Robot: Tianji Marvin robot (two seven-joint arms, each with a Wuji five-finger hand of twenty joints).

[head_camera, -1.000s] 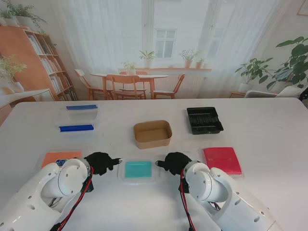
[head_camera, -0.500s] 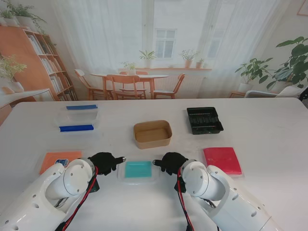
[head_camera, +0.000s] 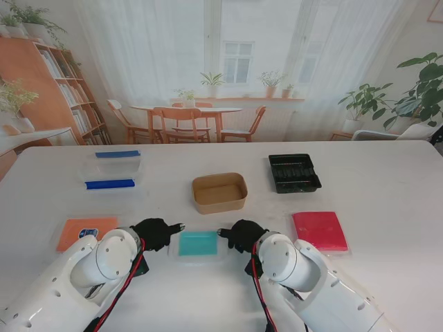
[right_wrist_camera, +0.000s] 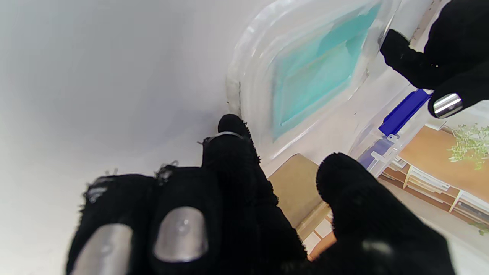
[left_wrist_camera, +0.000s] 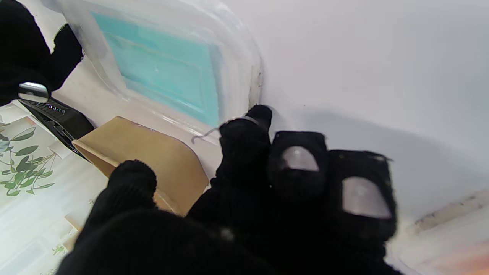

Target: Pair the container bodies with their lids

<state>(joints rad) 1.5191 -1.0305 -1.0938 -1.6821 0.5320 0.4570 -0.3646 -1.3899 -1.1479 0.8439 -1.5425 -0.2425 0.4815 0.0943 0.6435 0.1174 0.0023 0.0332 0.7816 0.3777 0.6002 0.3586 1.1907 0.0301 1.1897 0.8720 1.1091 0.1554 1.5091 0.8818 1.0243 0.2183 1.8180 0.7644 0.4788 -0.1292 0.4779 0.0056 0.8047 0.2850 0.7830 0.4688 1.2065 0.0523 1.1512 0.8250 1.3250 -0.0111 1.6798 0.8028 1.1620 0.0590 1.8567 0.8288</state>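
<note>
On the white table (head_camera: 387, 187) your teal lid (head_camera: 199, 243) lies between both hands: left hand (head_camera: 155, 232) and right hand (head_camera: 240, 234) each touch an edge, fingers closed.

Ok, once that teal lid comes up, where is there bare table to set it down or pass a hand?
Bare table lies between the brown box and black tray, and between the brown box and the blue-clipped tub. Crowded: the near row, where left hand and right hand flank the teal lid, orange lid and red lid outside.
</note>
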